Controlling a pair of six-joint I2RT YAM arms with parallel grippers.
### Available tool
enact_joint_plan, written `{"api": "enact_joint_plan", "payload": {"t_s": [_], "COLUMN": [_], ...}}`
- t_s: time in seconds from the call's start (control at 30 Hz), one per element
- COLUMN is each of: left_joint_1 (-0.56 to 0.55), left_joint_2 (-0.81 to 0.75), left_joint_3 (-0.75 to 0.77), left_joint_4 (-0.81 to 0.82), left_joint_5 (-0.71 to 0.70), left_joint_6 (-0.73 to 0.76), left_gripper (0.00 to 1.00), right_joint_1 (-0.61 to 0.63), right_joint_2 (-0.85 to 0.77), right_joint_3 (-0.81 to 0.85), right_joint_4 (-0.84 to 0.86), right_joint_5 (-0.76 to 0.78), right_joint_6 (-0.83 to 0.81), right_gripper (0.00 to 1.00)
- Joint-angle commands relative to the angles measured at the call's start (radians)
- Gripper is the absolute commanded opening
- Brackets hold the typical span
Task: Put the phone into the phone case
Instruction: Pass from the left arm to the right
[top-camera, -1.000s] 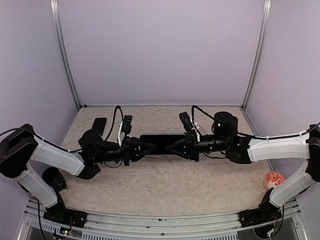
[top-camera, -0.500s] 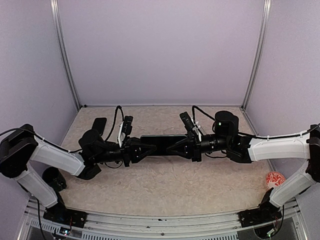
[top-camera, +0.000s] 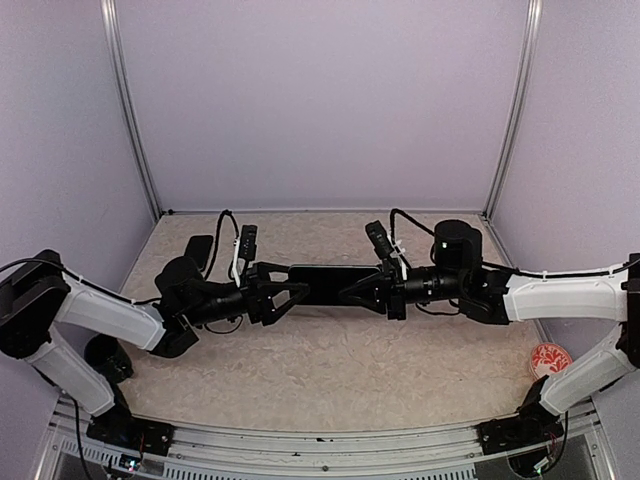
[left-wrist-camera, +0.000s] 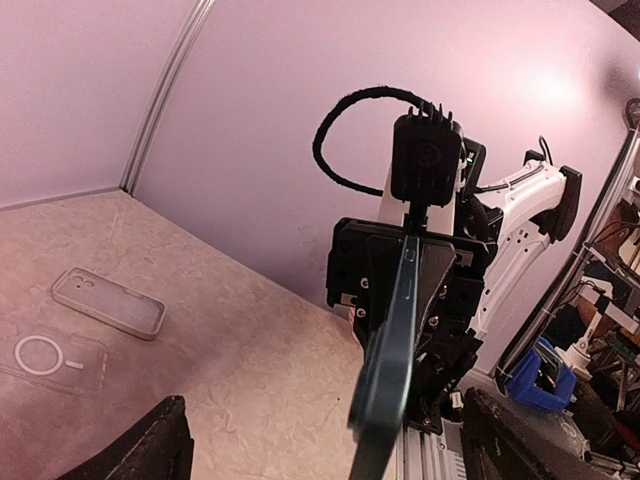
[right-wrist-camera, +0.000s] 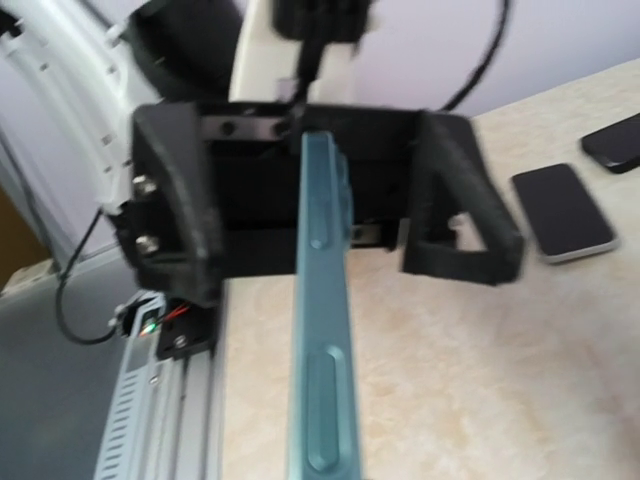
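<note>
Pale tabletop (top-camera: 330, 370) below: your right gripper (top-camera: 358, 290) clamps the phone (top-camera: 325, 282) aloft, your left gripper (top-camera: 298, 290) gapes released around it. The clear phone case (left-wrist-camera: 45, 358) lies empty; insertion remains.

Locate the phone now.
In the top view, the phone is held mid-table, clamped by the right gripper, the left gripper open around its other end.

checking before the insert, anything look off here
The phone hangs on edge in the air, clamped only by the right gripper; the left gripper stands open around its other end. The phone case lies flat on the table, apart from both.
</note>
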Motion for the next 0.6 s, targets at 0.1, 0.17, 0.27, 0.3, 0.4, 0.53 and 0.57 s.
{"api": "enact_joint_plan", "payload": {"t_s": [0.1,0.17,0.27,0.3,0.4,0.53,0.57], "left_joint_1": [0.013,0.013,0.015,0.016,0.019,0.021,0.021], "left_joint_2": [-0.045,-0.05,-0.055,-0.056,-0.062,-0.061,-0.06], "left_joint_3": [-0.025,-0.03,-0.036,-0.039,-0.046,-0.053,-0.055], "left_joint_4": [-0.025,-0.025,-0.027,-0.029,-0.032,-0.035,-0.034], "left_joint_5": [-0.043,-0.047,-0.05,-0.05,-0.057,-0.056,-0.055], "left_joint_6": [0.015,0.015,0.014,0.015,0.013,0.006,0.004], "left_gripper": [0.99,0.99,0.99,0.99,0.99,0.99,0.99], "right_joint_1": [-0.039,-0.051,-0.057,-0.061,-0.074,-0.085,-0.086], "right_joint_2": [-0.048,-0.049,-0.049,-0.047,-0.025,0.03,0.04], "right_joint_3": [0.014,0.018,0.013,0.015,0.03,0.063,0.067], "right_joint_4": [-0.03,-0.042,-0.046,-0.05,-0.075,-0.123,-0.128], "right_joint_5": [0.128,0.172,0.22,0.243,0.312,0.42,0.455], "right_joint_6": [-0.023,-0.027,-0.053,-0.062,-0.073,-0.084,-0.086], "right_gripper": [0.0,0.0,0.0,0.0,0.0,0.0,0.0]}}
